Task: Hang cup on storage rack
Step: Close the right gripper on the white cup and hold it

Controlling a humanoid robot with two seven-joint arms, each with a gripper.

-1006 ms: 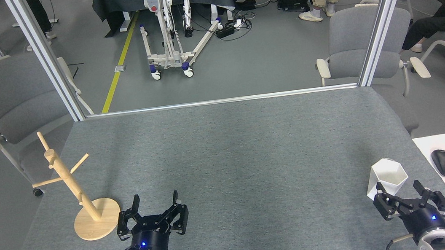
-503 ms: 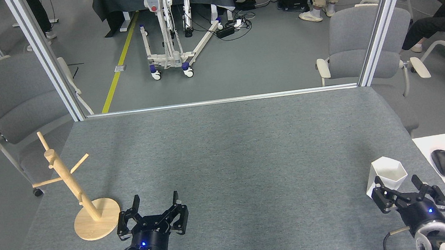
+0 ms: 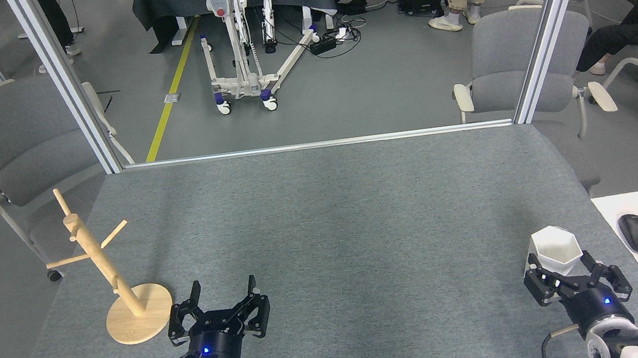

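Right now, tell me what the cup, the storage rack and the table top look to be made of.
The cup: matte white with crisp flat facets and no shine, probably plastic or unglazed ceramic; I cannot tell which. The storage rack: pale unpainted wood, its tan tone even on post, pegs and disc base. The table top: grey cloth-like covering, felt or carpet by its speckled, dull weave.

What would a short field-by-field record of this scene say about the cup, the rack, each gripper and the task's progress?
cup: white faceted cup, upright on the grey table, near right
storage rack: wooden mug tree on a round base, near left, pegs bare
left gripper: open, empty, just right of the rack's base
right gripper: open, fingers either side of the cup's upper part; contact cannot be told
beside table: computer mouse on a white desk
task state: cup not yet hung
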